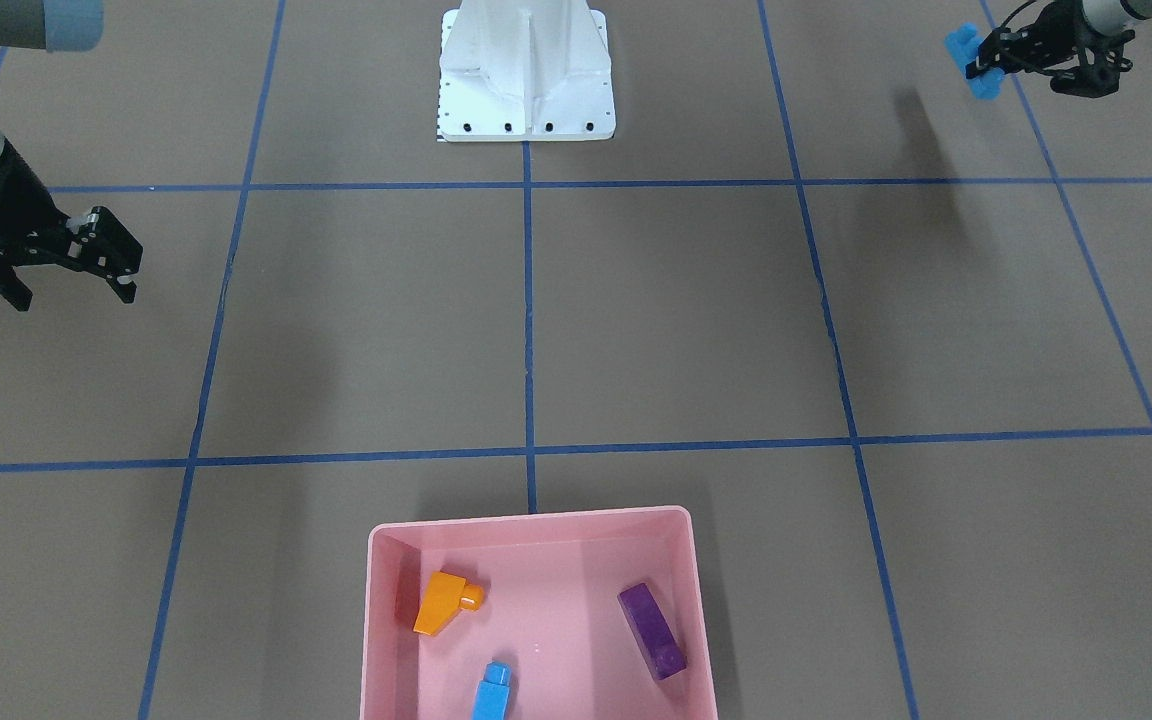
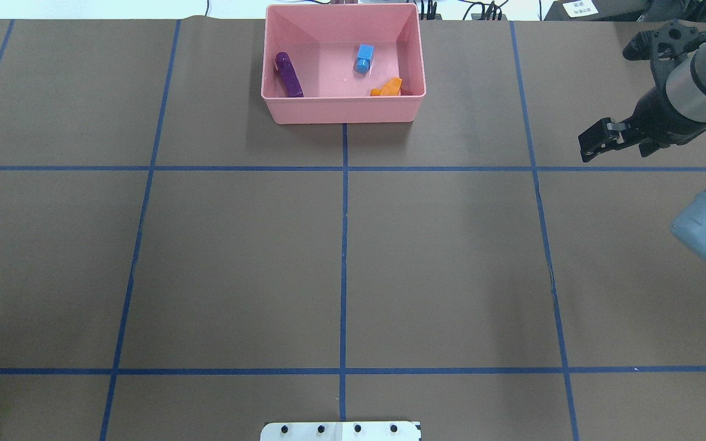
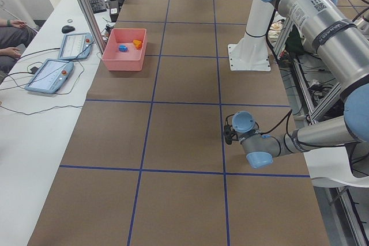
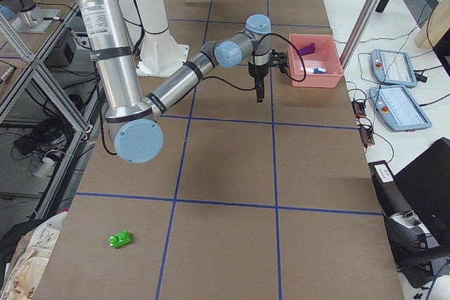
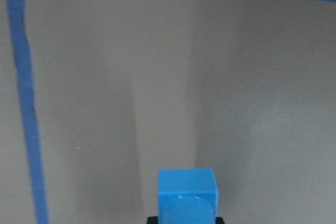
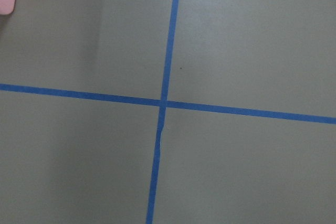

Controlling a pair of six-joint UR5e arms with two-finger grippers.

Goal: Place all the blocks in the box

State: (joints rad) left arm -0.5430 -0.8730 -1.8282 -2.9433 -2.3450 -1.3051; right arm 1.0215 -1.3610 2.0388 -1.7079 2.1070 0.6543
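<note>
the left tool [image 1: 986, 68] is clamping the long blue four-stud brick [image 1: 966, 47] and holding it above the desk [image 1: 686, 320], at the far right corner of the front-facing view, well apart from the pink box [image 1: 536, 516]. so the carrying step is looking to be the one in hand. the orange sloped brick [image 1: 441, 602], the tiny blue brick [image 1: 492, 690] and the purple oblong brick [image 1: 652, 630] are lying inside the box. the green two-stud brick [image 4: 119, 239] is sitting on the desk at the robot's right end, far from the box. the right tool [image 1: 76, 285] is hanging empty, fingers spread wide. next, the left arm is facing a long sweep to above the box before letting go, and the green brick is probably falling to the right arm. the desk is wearing a matte brown cover crossed by a blue tape grid [image 1: 528, 300]. beside it a white bench [image 3: 23, 142] is carrying tablets [image 3: 49, 75].
</note>
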